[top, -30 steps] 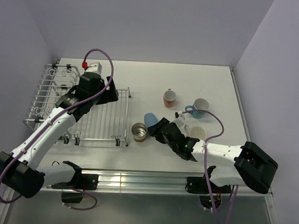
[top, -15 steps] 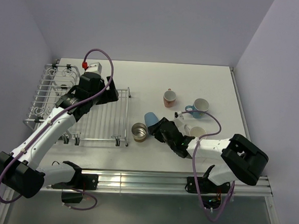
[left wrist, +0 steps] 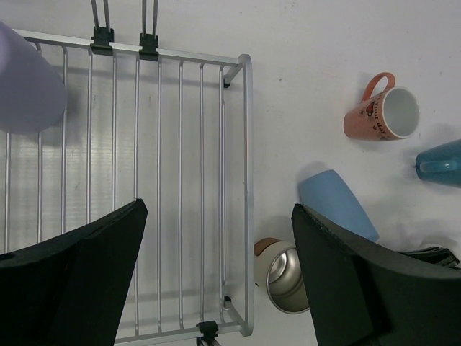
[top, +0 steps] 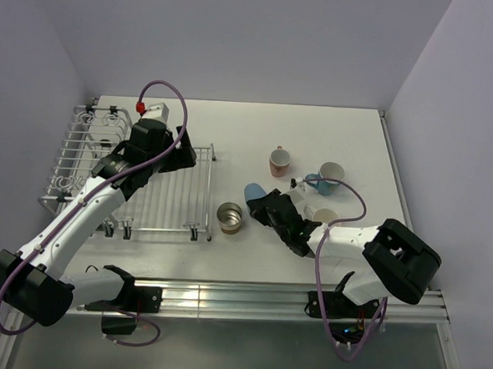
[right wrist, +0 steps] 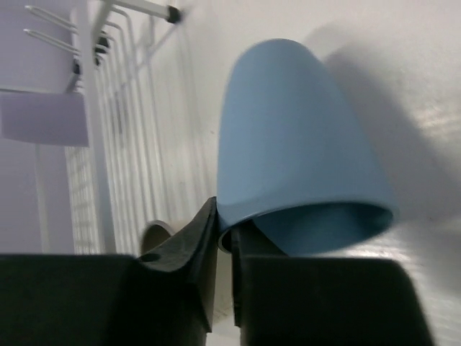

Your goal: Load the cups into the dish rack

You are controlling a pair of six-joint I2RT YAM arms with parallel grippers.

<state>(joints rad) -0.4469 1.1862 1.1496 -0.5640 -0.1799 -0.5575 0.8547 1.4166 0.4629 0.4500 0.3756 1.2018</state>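
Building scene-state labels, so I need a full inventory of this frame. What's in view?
dish rack: 1, silver wire, left part of table
lavender cup: 1, lavender, on the rack
steel cup: 1, shiny, by rack's near right corner
salmon-pink mug: 1, pink, right of rack
light blue mug: 1, white inside, right of pink mug
cream-white cup: 1, cream, nearer than the blue mug
mid-blue cup: 1, blue, tipped over beside the steel cup
table: 1, white
left gripper: open, empty, over rack
right gripper: shut on mid-blue cup's rim
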